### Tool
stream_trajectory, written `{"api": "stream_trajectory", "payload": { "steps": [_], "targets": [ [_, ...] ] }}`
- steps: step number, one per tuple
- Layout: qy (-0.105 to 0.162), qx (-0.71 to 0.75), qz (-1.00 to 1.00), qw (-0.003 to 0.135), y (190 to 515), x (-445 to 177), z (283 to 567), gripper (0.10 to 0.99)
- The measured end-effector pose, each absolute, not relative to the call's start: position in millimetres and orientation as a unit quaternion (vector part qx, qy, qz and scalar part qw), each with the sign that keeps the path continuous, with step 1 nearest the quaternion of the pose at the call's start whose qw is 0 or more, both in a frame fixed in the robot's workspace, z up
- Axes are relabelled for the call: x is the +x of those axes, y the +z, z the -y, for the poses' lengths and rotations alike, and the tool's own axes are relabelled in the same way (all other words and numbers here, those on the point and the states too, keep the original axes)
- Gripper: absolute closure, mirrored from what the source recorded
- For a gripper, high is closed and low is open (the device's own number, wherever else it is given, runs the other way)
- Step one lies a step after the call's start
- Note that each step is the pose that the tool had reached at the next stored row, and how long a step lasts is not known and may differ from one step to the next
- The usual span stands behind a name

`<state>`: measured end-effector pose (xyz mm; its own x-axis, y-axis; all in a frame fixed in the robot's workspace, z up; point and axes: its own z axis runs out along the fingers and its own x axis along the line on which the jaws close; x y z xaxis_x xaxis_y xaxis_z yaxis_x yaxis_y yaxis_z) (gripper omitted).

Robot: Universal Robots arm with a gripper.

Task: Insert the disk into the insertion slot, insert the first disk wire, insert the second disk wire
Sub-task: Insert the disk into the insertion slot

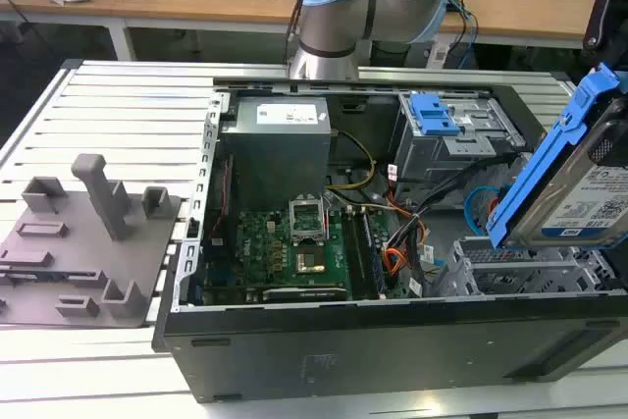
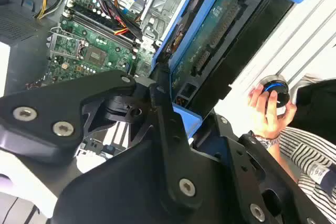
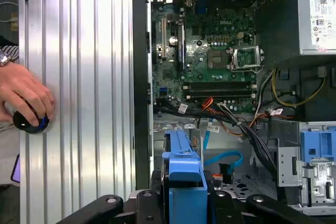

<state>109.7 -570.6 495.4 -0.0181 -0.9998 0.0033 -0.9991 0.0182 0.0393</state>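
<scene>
The pincer [image 3: 184,205] is clenched on the disk [image 1: 587,193] and grasps it by its blue caddy. The disk hangs tilted, with 1 end high, just above the insertion slot [image 1: 520,264] and apart from it. No part of it is inside the cage. So step 1 of 3 is in hand, and I judge it not far along.

To seat the disk, I think the caddy must be levelled and lined up with the mouth of the insertion slot.

Near the insertion slot, inside the case, the second disk wire [image 1: 477,205] bends in a loop. A little further, the first disk wire [image 1: 395,260] lies loose. Both are apart from the disk.

Further from the insertion slot lies the motherboard [image 1: 294,242]. Well apart from the insertion slot, outside the case, a person's hand [image 3: 26,95] rests on a round dark knob [image 3: 31,123] on the ribbed tabletop [image 3: 89,77].
</scene>
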Motion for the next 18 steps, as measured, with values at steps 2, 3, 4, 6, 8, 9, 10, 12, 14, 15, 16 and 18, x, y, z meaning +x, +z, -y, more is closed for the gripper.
{"api": "stream_trajectory", "payload": {
  "steps": [2,3,4,6,8,9,10,12,14,15,16,18],
  "targets": [
    [-0.013,0.701,0.713,0.015,494,110,571,0.722],
    [-0.013,0.701,0.713,0.015,493,110,571,0.722],
    [-0.013,0.701,0.713,0.015,491,110,571,0.722],
    [-0.013,0.701,0.713,0.015,489,110,571,0.722],
    [-0.013,0.701,0.713,0.015,487,110,571,0.722],
    [-0.013,0.701,0.713,0.015,485,110,571,0.722],
    [-0.013,0.701,0.713,0.015,484,110,571,0.722],
    [-0.013,0.701,0.713,0.015,478,110,571,0.722],
    [-0.013,0.701,0.713,0.015,474,110,571,0.722],
    [-0.013,0.701,0.713,0.015,473,110,571,0.722],
    [-0.013,0.701,0.713,0.015,472,110,571,0.722],
    [-0.013,0.701,0.713,0.015,471,110,571,0.722]
  ]
}}
